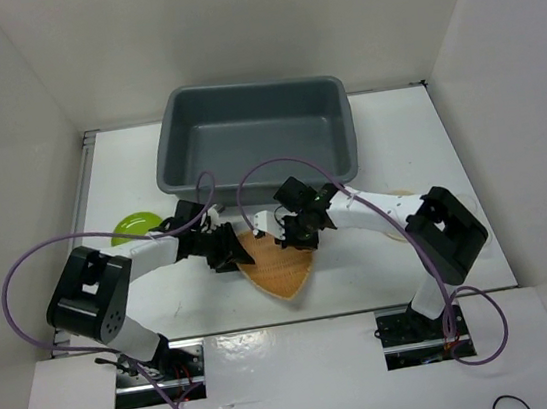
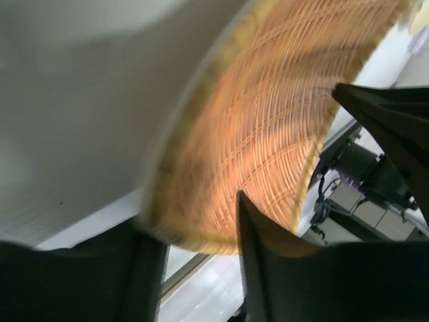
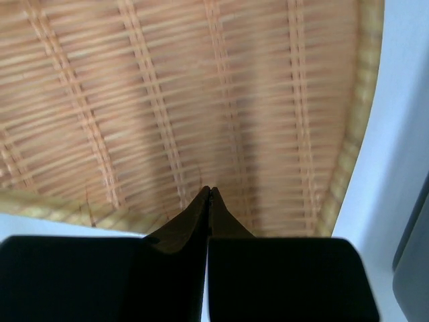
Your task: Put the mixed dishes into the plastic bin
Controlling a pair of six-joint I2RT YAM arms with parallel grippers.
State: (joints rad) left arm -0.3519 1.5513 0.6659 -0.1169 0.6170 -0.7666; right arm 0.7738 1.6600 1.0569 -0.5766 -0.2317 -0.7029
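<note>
The woven plate lies on the table just in front of the bin, between the two grippers. The left gripper sits at the plate's left edge, one finger over the weave and the other outside the rim; whether it actually pinches the rim I cannot tell. The right gripper is clenched with nothing between its tips, which rest on the plate's far right part.

The likely trouble: the plate is flat and shallow, so a grip on the thin rim may slip, or the plate may skid across the table instead of lifting. The right tips pressing down could also pin it against the left arm's pull.

A green plate lies left, partly behind the left arm. The bin's near wall stands between plate and bin floor, so the plate must go over it.
</note>
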